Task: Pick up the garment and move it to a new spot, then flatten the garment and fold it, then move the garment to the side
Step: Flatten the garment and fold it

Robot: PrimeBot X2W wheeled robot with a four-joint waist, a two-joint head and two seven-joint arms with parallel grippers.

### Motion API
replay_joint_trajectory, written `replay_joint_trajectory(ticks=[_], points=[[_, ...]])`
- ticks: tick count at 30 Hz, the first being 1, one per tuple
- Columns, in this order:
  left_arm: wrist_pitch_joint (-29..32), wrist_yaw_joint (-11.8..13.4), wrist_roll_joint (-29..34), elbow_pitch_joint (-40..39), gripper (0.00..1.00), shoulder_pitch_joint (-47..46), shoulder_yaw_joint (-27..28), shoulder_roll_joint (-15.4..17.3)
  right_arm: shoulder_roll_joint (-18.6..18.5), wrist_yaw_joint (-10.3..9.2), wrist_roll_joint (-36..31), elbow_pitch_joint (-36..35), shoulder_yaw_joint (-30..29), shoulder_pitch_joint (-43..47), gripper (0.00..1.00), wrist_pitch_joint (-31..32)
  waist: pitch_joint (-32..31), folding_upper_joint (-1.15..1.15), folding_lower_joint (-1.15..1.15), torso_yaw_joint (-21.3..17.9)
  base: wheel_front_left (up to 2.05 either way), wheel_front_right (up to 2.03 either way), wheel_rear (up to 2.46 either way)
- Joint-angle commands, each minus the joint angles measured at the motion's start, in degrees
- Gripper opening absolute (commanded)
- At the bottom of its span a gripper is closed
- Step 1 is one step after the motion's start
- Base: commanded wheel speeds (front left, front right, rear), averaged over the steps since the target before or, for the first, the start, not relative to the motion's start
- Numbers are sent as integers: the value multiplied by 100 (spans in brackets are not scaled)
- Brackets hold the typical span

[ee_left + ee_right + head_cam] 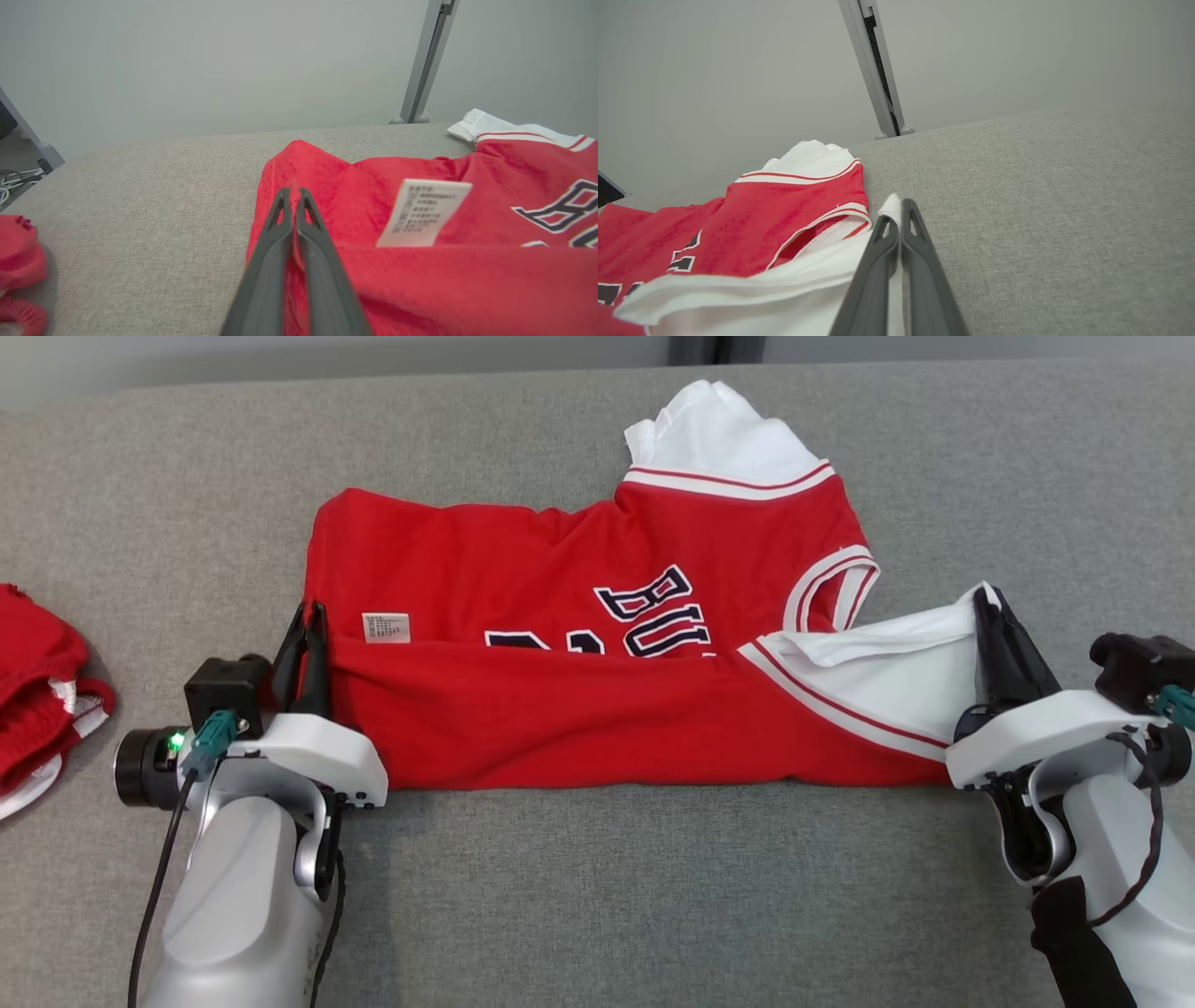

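The jersey (560, 644) lay across the middle of the cushion (597, 896), its near half folded up over the lettering. The left gripper (311, 616) was clamped on its red corner toward the cushion's left end, and the right gripper (985, 597) was clamped on its white edge toward the cushion's right end. A red cloth (37, 700) sat at the cushion's far left edge.

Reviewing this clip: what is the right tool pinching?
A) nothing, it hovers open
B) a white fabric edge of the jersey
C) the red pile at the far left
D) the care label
B: the right tool is shut on a white fabric edge of the jersey, while the left tool pinches its red edge at the opposite end.
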Motion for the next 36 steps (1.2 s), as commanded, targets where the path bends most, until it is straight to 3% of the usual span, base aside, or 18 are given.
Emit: replay_joint_trajectory(ticks=[1, 2, 3, 4, 5, 12, 16, 23, 33, 34, 35, 36], points=[[-13, -33, 80, 108, 0, -146, -1, 56, -9, -2, -59, 67, -6, -90, 0, -23, 89, 0, 0, 28, 0, 0, 0], [-12, -43, 98, 238, 0, -203, -11, 57, 13, -2, -87, 94, 4, -136, 0, -22, 116, 0, 0, 26, 0, 0, 0], [-13, -45, 111, 341, 37, -272, -7, 55, 41, -2, -105, 102, 4, -184, 14, -23, 141, 0, 0, 24, 0, 0, 0], [-13, -50, 123, 395, 100, -343, 3, 55, 62, -2, -124, 80, 20, -218, 76, -23, 159, 0, 0, 24, 0, 0, 0], [-13, -36, 120, 412, 100, -395, 31, 55, 75, -2, -144, 47, 26, -231, 100, -23, 172, 0, 0, 20, 0, 0, 0], [-13, 68, -218, 14, 100, 108, 251, 18, 157, -2, -26, -788, -291, 373, 100, -13, 89, 0, 0, 19, 0, 0, 0], [-13, 131, -567, -237, 100, 549, 55, 12, 159, -2, 78, -1059, -222, 979, 100, -14, 1, 0, 0, 1, 0, 0, 0], [-13, 288, -1002, -423, 100, 1011, -302, 19, 193, -2, 206, -1104, -29, 1699, 100, -13, -52, 0, 0, -56, 0, 0, 0], [-13, 295, -1056, -392, 100, 1061, -408, 17, 173, -2, 188, -666, 310, 1696, 100, -10, -53, 0, 0, -21, 0, 0, 0], [-13, 284, -1069, -380, 100, 1059, -417, 17, 177, -2, 171, -607, 341, 1682, 59, -5, -53, 0, 0, -13, 0, 0, 0], [-13, 282, -1080, -369, 100, 1060, -424, 17, 180, -2, 160, -538, 378, 1676, 36, -4, -54, 0, 0, -4, 0, 0, 0], [-13, 280, -1081, -359, 100, 1066, -423, 17, 186, -2, 169, -496, 396, 1665, 5, -3, -54, 0, 0, 3, 0, 0, 0]])
